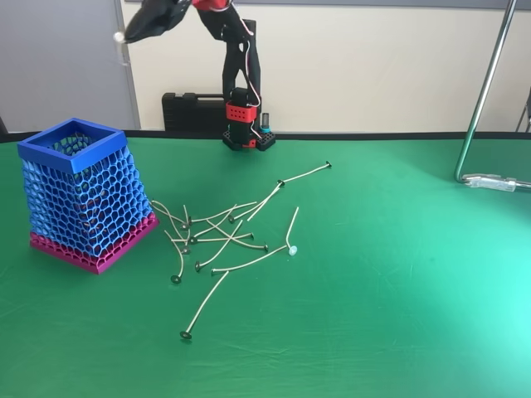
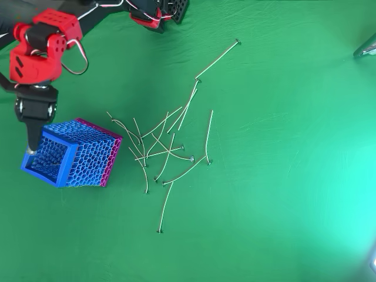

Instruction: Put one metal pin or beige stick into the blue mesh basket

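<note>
A pin [image 1: 124,51] is seen hanging thin and pale from the gripper [image 1: 122,36] tip at the top left of the fixed view, its small round head at the fingertips. In the overhead view the gripper [image 2: 30,140] is positioned over the rim edge of the blue mesh basket [image 2: 70,154], with a pale sliver just visible at its tip. The fingers appear pressed together on the pin; the exact pinch cannot be resolved at this size.

The basket [image 1: 83,195] stands upright on the left of the green table [image 1: 398,274], blue square rim up, magenta base down. The pin tip is not yet inside the opening.

A loose pile of pins [image 1: 224,232] lies on the cloth just right of the basket, crossed over one another; same pile in the overhead view [image 2: 167,144]. One pin [image 1: 305,173] lies apart toward the arm base, another [image 1: 203,311] apart toward the near edge.

The arm base [image 1: 247,124] is clamped at the far table edge, with a black case [image 1: 192,112] behind it. A metal stand pole [image 1: 485,91] is seen at the right.
</note>
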Tool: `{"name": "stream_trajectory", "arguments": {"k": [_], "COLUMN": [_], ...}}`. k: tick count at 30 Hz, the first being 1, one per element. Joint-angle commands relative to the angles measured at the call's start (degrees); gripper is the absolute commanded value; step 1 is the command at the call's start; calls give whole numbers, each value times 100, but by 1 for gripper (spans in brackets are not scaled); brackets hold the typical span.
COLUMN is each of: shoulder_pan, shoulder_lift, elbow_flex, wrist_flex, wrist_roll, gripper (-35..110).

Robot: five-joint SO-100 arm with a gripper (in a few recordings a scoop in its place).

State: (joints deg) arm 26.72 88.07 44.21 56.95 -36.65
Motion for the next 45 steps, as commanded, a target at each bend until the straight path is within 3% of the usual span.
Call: {"name": "stream_trajectory", "arguments": {"k": [1, 9, 45], "shoulder_pan": [220, 694, 905], "shoulder_lift": [-202, -888, -1354], "elbow_flex": [-237, 0, 1002], "wrist_flex": [-448, -1450, -1828], "wrist_roll": [-114, -633, -1608], "gripper": [1, 1, 1]}}
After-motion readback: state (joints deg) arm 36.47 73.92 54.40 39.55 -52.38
